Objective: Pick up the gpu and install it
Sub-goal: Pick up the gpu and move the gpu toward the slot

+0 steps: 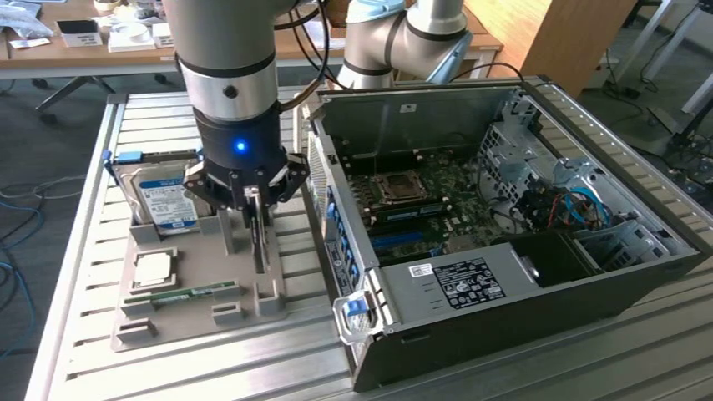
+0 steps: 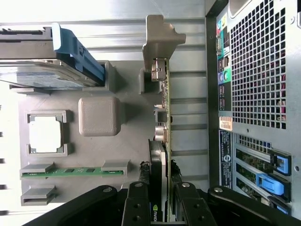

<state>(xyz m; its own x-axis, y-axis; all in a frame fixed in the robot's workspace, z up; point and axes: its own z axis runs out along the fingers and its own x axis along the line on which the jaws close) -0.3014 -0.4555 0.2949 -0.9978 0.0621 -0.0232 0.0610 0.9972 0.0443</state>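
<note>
**Gripping the gpu (image 2: 160, 155) above its holder (image 1: 189, 259)**

Pick-up stage, I judge: the gripper (image 2: 162, 195) has its fingers (image 2: 140, 197) clamped on both faces of the gpu, which hangs on edge between them above the grey holder, lifted. Raising it called for a straight pull from the slots. The open computer case (image 1: 502, 326) lies at 3 o'clock, exterior view.

The gripper (image 2: 161, 190) is squeezing the gpu (image 2: 158, 155), with 1 black finger (image 2: 136, 202) pressing on each flat side. The card is hanging on its edge above the grey tray (image 2: 129, 136) and reaching out past the fingertips. Beside 1 finger, a grey block (image 2: 99, 116), a square chip (image 2: 45, 134), a green memory stick (image 2: 70, 172) and a hard drive (image 2: 42, 75) are sitting in the tray. Beside the other finger, the computer case (image 2: 256, 70) is lying on its side.
</note>
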